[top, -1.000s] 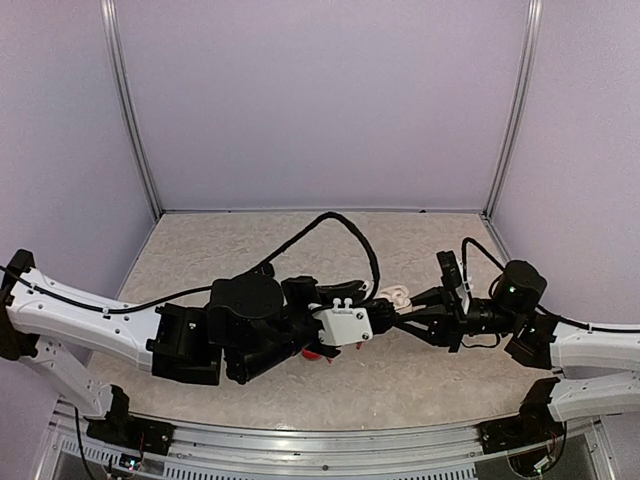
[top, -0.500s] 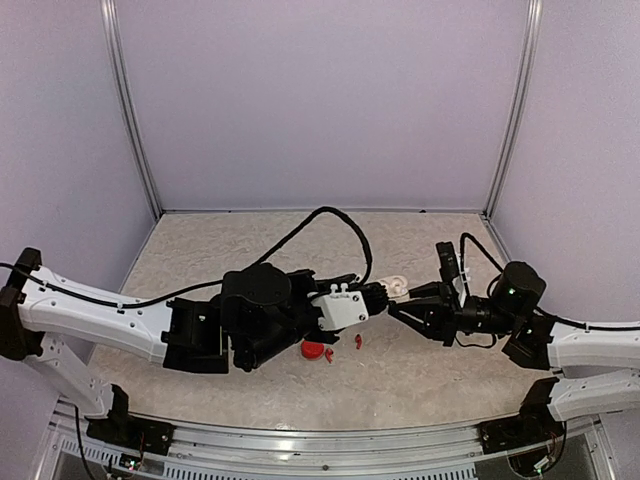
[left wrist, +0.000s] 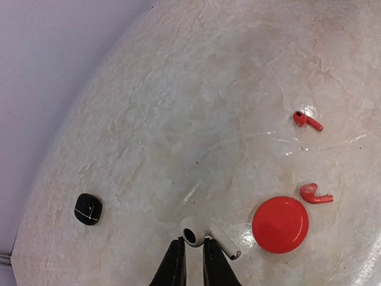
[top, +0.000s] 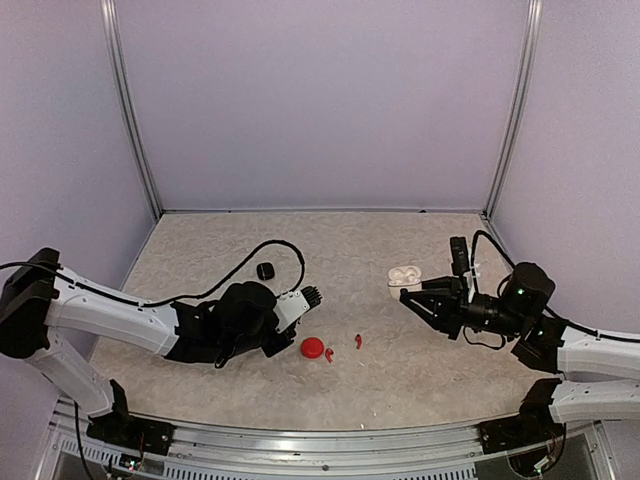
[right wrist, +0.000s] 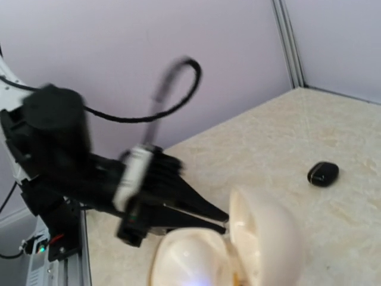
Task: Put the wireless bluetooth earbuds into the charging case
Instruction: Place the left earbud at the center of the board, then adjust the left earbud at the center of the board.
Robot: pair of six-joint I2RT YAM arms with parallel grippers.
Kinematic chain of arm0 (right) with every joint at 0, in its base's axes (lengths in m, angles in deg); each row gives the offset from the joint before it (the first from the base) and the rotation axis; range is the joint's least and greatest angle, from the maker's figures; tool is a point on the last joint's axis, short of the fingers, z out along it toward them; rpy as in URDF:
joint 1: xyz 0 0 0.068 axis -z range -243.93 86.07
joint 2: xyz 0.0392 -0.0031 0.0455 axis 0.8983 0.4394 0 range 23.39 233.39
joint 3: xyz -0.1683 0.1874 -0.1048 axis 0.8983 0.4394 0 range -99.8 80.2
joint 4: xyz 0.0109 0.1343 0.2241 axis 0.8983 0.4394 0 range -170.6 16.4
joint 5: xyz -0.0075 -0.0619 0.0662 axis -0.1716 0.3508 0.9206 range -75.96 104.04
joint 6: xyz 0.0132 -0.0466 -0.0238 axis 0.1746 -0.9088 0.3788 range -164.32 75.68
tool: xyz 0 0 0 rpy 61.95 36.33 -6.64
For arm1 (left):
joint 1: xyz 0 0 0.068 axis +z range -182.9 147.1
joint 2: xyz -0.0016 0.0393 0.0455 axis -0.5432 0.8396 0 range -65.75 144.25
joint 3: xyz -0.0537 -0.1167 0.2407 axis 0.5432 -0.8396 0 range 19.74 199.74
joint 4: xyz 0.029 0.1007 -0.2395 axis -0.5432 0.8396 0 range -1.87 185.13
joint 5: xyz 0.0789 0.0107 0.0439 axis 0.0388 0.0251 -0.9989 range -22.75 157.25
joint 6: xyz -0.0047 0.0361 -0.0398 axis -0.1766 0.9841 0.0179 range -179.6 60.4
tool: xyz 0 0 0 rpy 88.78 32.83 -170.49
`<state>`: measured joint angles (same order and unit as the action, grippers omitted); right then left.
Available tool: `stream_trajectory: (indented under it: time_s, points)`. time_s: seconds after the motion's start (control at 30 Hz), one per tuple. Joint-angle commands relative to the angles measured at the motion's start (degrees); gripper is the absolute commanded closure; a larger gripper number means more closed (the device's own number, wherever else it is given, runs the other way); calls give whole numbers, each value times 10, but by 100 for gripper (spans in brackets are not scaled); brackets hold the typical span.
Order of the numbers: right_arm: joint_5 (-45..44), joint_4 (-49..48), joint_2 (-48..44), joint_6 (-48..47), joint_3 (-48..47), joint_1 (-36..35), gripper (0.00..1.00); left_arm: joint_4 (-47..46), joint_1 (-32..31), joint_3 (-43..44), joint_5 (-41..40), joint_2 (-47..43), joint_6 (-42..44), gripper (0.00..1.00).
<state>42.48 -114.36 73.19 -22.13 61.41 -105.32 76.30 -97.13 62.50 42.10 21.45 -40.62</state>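
My left gripper (left wrist: 194, 262) is shut on a white earbud (left wrist: 199, 231), pinched at the fingertips above the table. In the top view the left gripper (top: 312, 295) is left of centre. My right gripper (top: 408, 293) holds the open white charging case (top: 404, 276). Its fingers are hidden under the case in the right wrist view (right wrist: 202, 256). That view is blurred and shows the left gripper's tips (right wrist: 224, 218) close by the case hinge. Two red earbuds (left wrist: 306, 120) (left wrist: 315, 194) lie loose on the table.
A shut red case (top: 313, 347) lies beside the red earbuds (top: 357, 342). A small black case (top: 265, 270) sits left of centre, also seen from the left wrist (left wrist: 88, 208) and the right wrist (right wrist: 323, 173). A black cable loops over the left arm.
The left arm has pulled back to the left, away from the white case, uncovering the red case and buds. The right gripper with the case has moved right and a little farther back.
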Motion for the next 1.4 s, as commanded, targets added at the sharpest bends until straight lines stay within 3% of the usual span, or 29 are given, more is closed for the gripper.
stream_trajectory:
  time_s: [0.0,0.3,0.5,0.67,0.83,1.03,1.37]
  points:
    - [-1,0,-3,-8,6,8,100,10,42,-38,64,40,-145,87]
    - [-1,26,-14,-27,-5,14,100,94,80,30,110,128,-185,84]
    - [-2,47,-23,-39,-11,18,100,243,87,120,123,140,-215,67]
    - [-3,52,-23,-46,-12,20,100,342,99,171,120,133,-253,62]
    - [-3,60,-16,-49,-19,22,100,378,154,219,203,118,-399,60]
    - [-9,67,-29,-48,-18,26,100,379,150,225,271,121,-596,66]
    - [-3,68,-32,-50,-15,26,100,389,133,237,221,165,-675,66]
